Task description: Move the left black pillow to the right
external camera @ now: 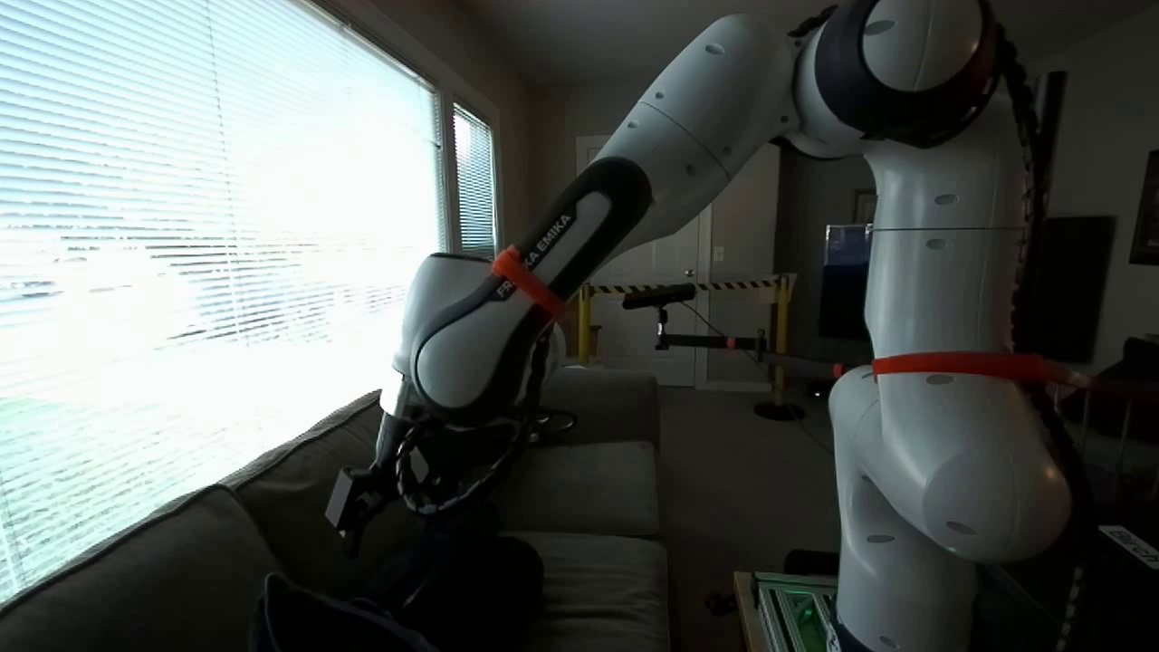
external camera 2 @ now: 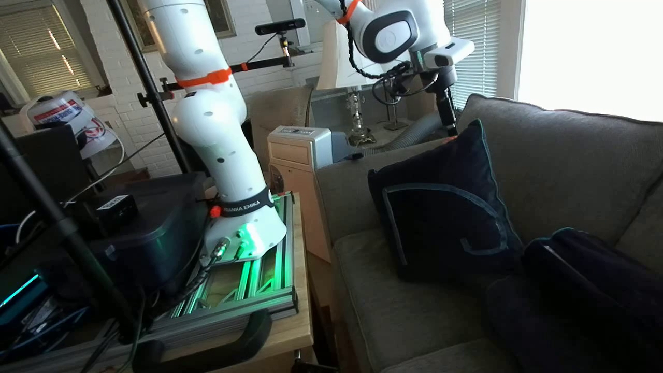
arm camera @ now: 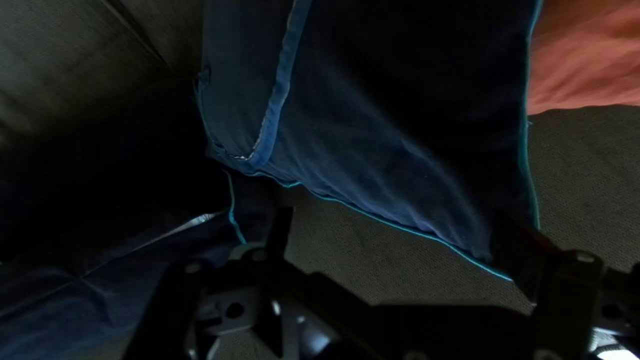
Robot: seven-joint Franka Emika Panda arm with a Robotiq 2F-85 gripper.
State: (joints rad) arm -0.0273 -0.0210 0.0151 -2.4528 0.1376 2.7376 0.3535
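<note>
Pincer (arm camera: 397, 227): in the wrist view, the jaws stand wide apart along the bottom, holding nothing.
Left black pillow (arm camera: 370, 115): fills the upper middle, its lower corner beside the finger (arm camera: 525, 260) at lower right; whether they touch, you cannot tell.
Blue stripe (external camera 2: 440, 187): in an exterior view, you see its long curve on this pillow, right of centre, the pincer's tip just left of the top corner.
Striped tape (external camera: 738, 286): in an exterior view alone, near the centre.
</note>
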